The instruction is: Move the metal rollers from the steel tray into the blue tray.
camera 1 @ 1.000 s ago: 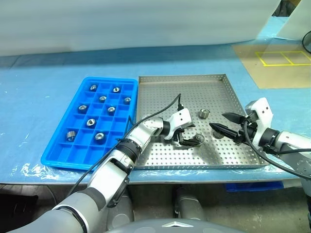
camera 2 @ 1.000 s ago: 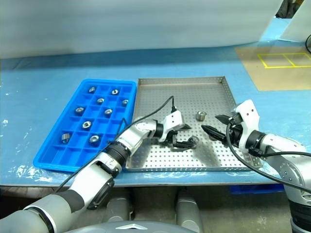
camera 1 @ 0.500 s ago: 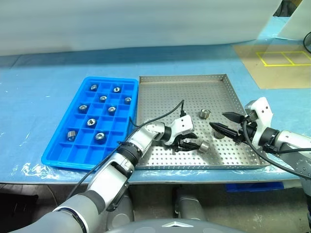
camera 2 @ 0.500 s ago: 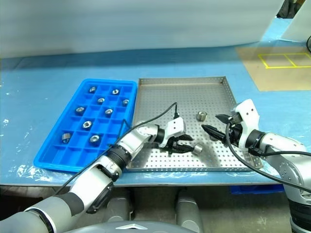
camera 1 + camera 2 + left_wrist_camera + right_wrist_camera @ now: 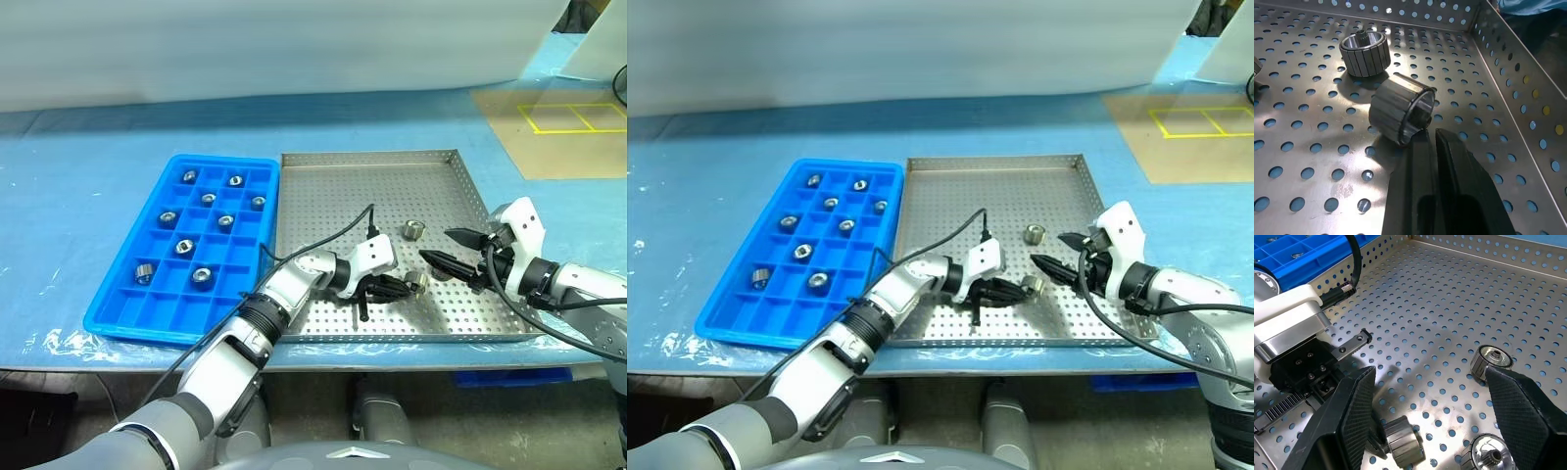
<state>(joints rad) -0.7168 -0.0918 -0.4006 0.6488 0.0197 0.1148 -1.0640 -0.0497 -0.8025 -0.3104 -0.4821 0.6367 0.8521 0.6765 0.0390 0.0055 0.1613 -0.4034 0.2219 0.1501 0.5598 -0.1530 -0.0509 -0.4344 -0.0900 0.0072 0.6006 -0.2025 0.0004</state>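
The steel tray [image 5: 372,155] holds three metal rollers: one upright [image 5: 1491,362], one under my right gripper [image 5: 1486,458], and one on its side [image 5: 1400,115]. My left gripper [image 5: 1429,134] is shut, low over the tray's front part. Its fingertips touch the rim of the tipped roller [image 5: 416,282], and I see nothing pinched between them. At the tray's right side my right gripper [image 5: 449,250] hovers open and empty, pointing at the same roller. The blue tray [image 5: 118,313] lies left of the steel tray, with several rollers [image 5: 201,276] in separate compartments.
Both trays rest on a blue-covered table whose front edge runs just below them. A black cable [image 5: 323,235] arcs over the steel tray from my left wrist. A brown board with yellow tape [image 5: 573,117] lies at the back right.
My left gripper went from open to shut and drew back slightly toward the tray's front. The roller beside it shifted to the right and now lies at its fingertips. The right gripper kept still.
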